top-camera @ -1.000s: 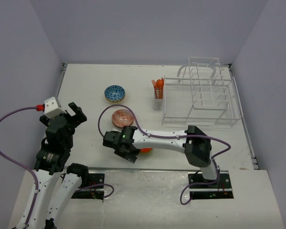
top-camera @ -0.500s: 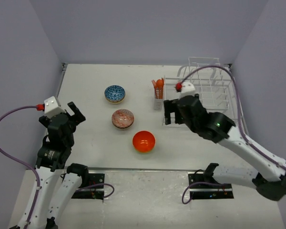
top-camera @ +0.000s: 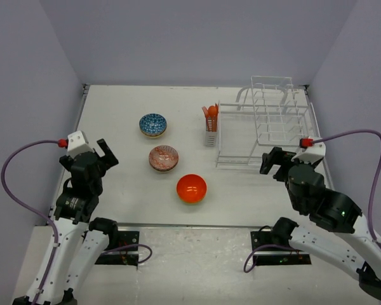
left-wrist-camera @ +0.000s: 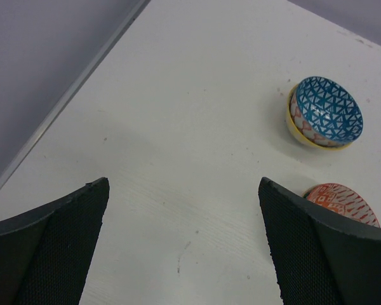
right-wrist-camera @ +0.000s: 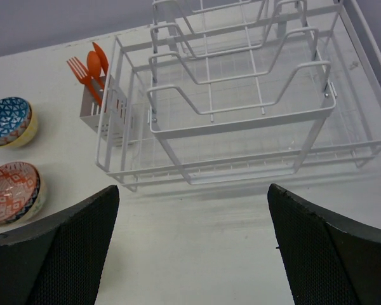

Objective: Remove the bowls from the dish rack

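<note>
Three bowls stand on the table left of the dish rack: a blue mosaic bowl [top-camera: 153, 124], a red-brown patterned bowl [top-camera: 163, 157] and a plain orange bowl [top-camera: 192, 188]. The white wire dish rack [top-camera: 267, 127] stands at the back right and holds no bowls that I can see. My left gripper [top-camera: 105, 152] is open and empty, left of the bowls. The left wrist view shows the blue bowl [left-wrist-camera: 327, 113] and the edge of the red-brown bowl [left-wrist-camera: 343, 200]. My right gripper [top-camera: 274, 161] is open and empty, just in front of the rack [right-wrist-camera: 241, 108].
A white utensil holder [top-camera: 210, 127] with an orange fork and spoon [right-wrist-camera: 92, 70] hangs on the rack's left end. The right wrist view also shows the blue bowl [right-wrist-camera: 6, 121] and the red-brown bowl [right-wrist-camera: 9, 194]. Walls close in the table on three sides.
My right arm left the orange bowl on the table, swung to the rack, then pulled back to the near right. My left arm shifted only slightly.
</note>
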Available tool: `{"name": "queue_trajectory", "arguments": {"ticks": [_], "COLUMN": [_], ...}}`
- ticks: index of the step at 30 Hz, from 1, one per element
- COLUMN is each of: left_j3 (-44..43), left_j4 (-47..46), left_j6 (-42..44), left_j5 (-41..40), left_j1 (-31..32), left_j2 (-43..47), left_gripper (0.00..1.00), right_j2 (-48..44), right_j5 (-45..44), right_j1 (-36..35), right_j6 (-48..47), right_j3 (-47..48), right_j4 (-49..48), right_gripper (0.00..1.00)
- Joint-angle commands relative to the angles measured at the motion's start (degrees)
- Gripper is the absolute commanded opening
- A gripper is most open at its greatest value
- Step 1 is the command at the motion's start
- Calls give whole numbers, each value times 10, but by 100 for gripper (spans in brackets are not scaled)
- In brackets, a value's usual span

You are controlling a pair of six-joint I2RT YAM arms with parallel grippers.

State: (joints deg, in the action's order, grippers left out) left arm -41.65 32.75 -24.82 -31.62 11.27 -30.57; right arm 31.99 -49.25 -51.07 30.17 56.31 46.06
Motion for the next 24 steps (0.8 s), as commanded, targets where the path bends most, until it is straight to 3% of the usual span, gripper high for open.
{"name": "queue_trajectory", "arguments": {"ticks": [1,10,17,24], "left_j3": [16,13,3,18], "left_j4": [-29,-26,6,-27], "left_j6": [10,3,-51,-14], "left_j5": [37,29,-70,-2], "left_j1": [-5,-4,-4,0], "left_j2": [7,9,1,-1], "left_gripper": [100,100,100,100], "right_j2": [-25,-59,-69,-76], "right_j5": [-52,-88,-131,-132], "right_j1": [-3,-3,-3,-3], "right_j6": [27,50,112,127], "right_j3": [-19,-62,-70,-71], "right_j4": [3,20,73,86], "right_gripper": [99,99,99,99]}}
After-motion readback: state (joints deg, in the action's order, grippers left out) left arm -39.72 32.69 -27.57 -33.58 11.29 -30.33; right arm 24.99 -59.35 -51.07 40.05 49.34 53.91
